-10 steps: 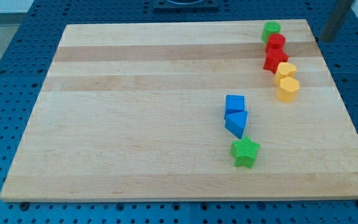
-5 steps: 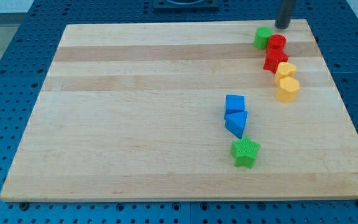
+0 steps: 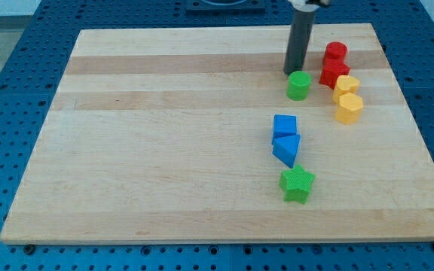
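Rod tip against a green cylinder on the wooden board

The arm carries no hand, only a rod; its tip [image 3: 292, 72] stands at the far side of the green cylinder [image 3: 298, 86], touching or nearly so. The block looks small, light and rigid, likely to slide easily. Red blocks [image 3: 334, 64] and yellow blocks [image 3: 346, 98] crowd the view's right; bare board [image 3: 149, 128] lies left.

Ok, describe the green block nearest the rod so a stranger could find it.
On the wooden board, look toward the view's upper right. My tip stands just behind the green cylinder. It is round, unlike the green star lower down.
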{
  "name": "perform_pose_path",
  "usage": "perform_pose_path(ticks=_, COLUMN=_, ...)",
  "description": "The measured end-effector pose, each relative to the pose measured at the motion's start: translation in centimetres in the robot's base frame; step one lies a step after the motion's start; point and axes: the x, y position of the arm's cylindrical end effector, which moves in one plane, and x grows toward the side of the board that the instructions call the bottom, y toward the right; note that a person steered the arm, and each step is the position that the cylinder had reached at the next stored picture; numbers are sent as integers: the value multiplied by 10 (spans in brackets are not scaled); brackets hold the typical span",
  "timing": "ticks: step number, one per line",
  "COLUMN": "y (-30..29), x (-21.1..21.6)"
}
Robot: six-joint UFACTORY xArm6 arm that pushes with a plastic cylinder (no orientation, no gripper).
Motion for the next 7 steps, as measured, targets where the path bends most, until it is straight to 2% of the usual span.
perform_pose_path(ticks=1, y=48, x=-2)
perform_pose_path(ticks=3, y=21, x=44)
perform_pose_path(ticks=6, y=-2, x=60)
perform_pose_path(ticks=7, y=-15, x=44)
